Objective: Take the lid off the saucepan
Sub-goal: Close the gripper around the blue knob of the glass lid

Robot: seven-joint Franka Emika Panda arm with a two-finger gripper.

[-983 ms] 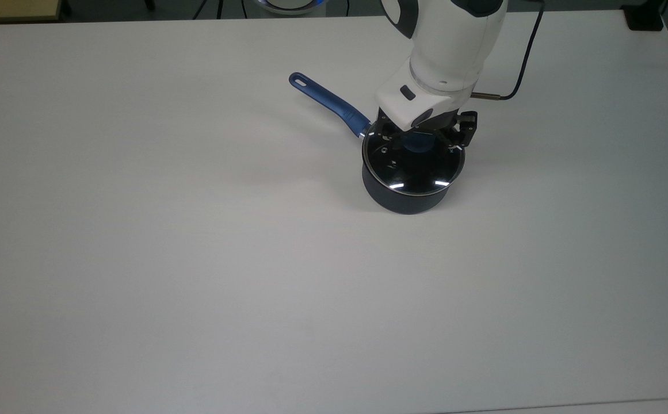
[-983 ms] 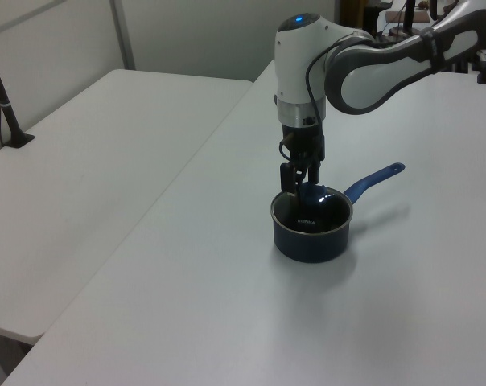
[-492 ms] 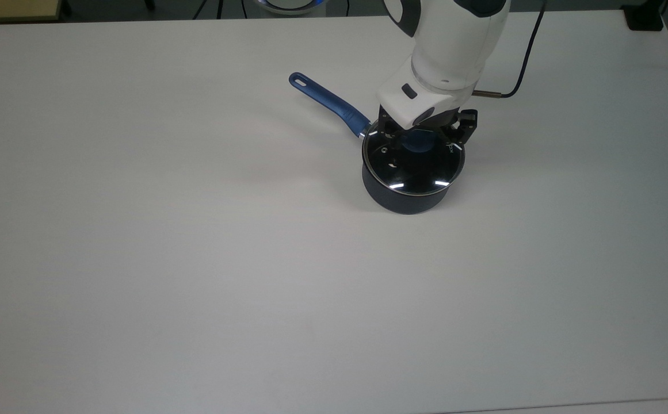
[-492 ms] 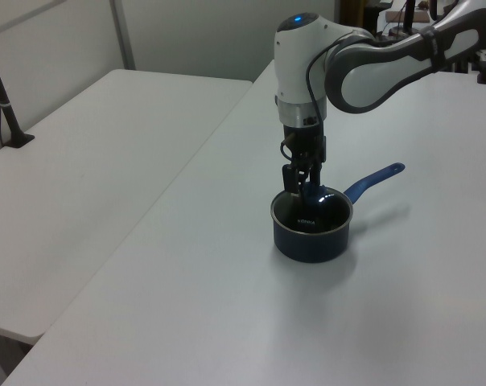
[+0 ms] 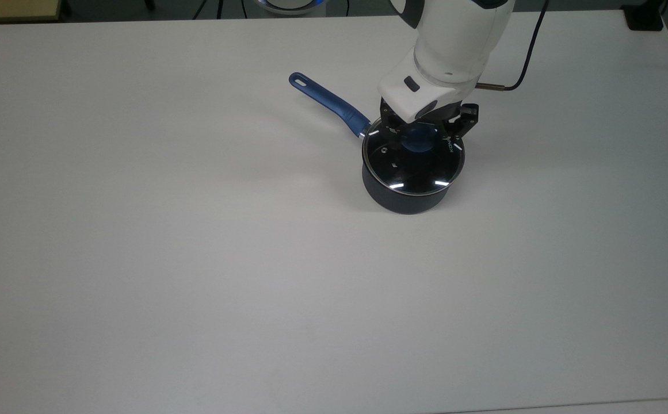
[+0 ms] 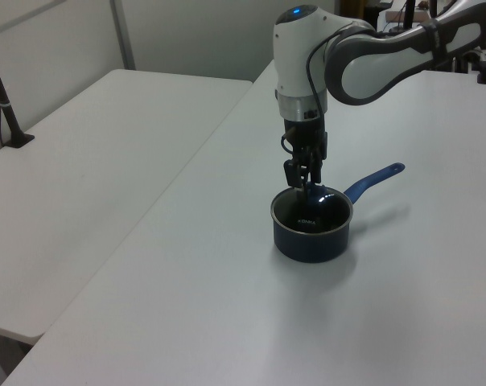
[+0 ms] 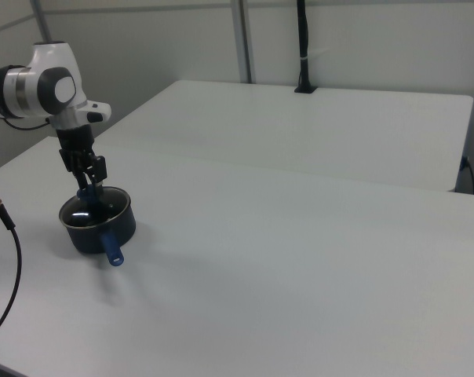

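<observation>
The saucepan (image 5: pixel 405 192) stands on the white worktop (image 5: pixel 195 259) with the lid (image 5: pixel 413 164) seated flat on its rim. Straight above the lid's middle hangs the gripper (image 5: pixel 420 133), pointing down from the white arm (image 5: pixel 454 40). Its fingers (image 5: pixel 389 127) stand apart, one on each side of the blue knob (image 5: pixel 418 141) in the top view, with the knob between them – whether they touch it cannot be told. In the left view the fingers (image 6: pixel 292 173) sit just over the pan's rim, and the knob shows below their tips. The saucepan's long blue handle (image 5: pixel 328 103) runs away from the fingers toward the top view's upper left – its end hole lies well apart from them. In the right view the handle (image 7: pixel 111 248) points toward the camera, below the gripper (image 7: pixel 86 179). A dark cable (image 5: pixel 526 54) trails behind the arm
</observation>
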